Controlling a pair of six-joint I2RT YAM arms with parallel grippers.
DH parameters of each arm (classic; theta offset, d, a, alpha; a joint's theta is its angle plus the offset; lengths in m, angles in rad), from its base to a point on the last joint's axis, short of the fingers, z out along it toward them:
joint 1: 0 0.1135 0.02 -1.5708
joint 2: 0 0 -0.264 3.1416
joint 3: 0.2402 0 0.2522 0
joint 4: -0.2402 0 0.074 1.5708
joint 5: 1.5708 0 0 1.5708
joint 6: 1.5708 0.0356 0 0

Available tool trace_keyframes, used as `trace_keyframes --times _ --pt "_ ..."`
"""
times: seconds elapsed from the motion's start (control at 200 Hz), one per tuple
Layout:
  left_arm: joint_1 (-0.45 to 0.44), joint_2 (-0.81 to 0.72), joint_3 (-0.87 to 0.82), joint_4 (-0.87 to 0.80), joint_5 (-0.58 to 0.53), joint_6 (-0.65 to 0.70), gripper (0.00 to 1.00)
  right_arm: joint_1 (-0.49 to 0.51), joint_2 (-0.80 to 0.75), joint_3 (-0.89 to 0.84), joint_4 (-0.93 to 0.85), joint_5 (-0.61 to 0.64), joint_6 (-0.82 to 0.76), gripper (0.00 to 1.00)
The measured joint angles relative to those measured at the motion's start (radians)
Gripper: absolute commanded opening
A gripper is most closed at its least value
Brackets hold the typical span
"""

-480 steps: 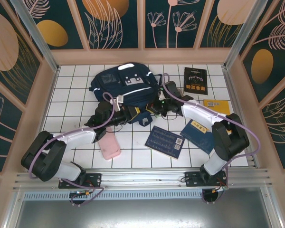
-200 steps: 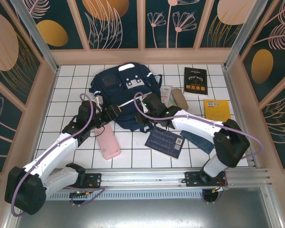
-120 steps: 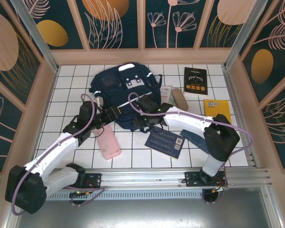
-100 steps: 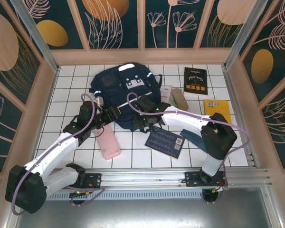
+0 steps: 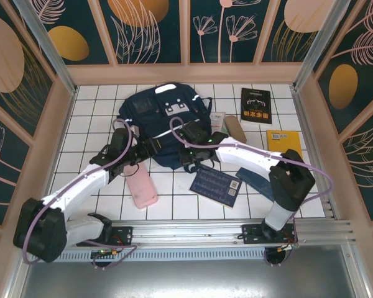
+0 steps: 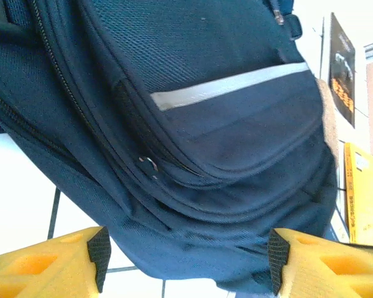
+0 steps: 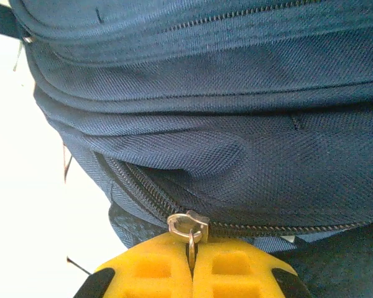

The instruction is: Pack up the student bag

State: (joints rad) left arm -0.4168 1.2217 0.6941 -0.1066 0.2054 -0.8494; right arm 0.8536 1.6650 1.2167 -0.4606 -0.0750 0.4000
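Right gripper (image 7: 191, 253) was seen clamped on zipper pull (image 7: 188, 224), lower centre; left gripper (image 6: 186, 264) spread, student bag (image 5: 154, 115) not gripped. Risk judged: pull slipped free, or bag dragged unopened.

Navy student bag (image 5: 150, 113), white-striped; pink pouch (image 5: 142, 190); yellow book (image 5: 283, 141).

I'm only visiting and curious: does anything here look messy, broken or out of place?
Nothing looks broken or spilled. Things lie scattered around the student bag: a dark blue book tilted in front, a black book and a yellow book to its right, a pink pouch beside it.
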Motion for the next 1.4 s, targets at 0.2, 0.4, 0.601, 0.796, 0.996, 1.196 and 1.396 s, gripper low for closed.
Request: trace_keyframes --times 0.2,0.4,0.601,0.796,0.996,1.196,1.396 --pt "0.000 0.088 0.016 0.023 0.073 -0.154 0.69 -0.018 -0.021 -0.019 0.028 -0.053 0.010 0.00" --pt "0.000 0.127 -0.005 0.098 0.130 -0.280 0.66 -0.017 -0.021 -0.042 0.062 -0.090 0.031 0.00" --pt "0.002 0.186 -0.005 0.134 0.140 -0.330 0.44 -0.007 -0.022 -0.053 0.088 -0.092 0.047 0.00" --pt "0.006 0.208 -0.024 0.179 0.143 -0.360 0.08 -0.002 -0.023 -0.071 0.094 -0.081 0.048 0.00" --pt "0.005 0.159 -0.036 0.176 0.090 -0.358 0.00 0.006 -0.036 -0.076 0.094 -0.058 0.038 0.00" --pt "0.010 0.088 -0.037 0.153 0.047 -0.336 0.00 0.000 -0.076 -0.087 0.090 -0.038 -0.002 0.00" --pt "0.049 0.044 -0.052 0.115 0.043 -0.314 0.00 -0.026 -0.092 -0.106 0.085 -0.027 -0.047 0.00"
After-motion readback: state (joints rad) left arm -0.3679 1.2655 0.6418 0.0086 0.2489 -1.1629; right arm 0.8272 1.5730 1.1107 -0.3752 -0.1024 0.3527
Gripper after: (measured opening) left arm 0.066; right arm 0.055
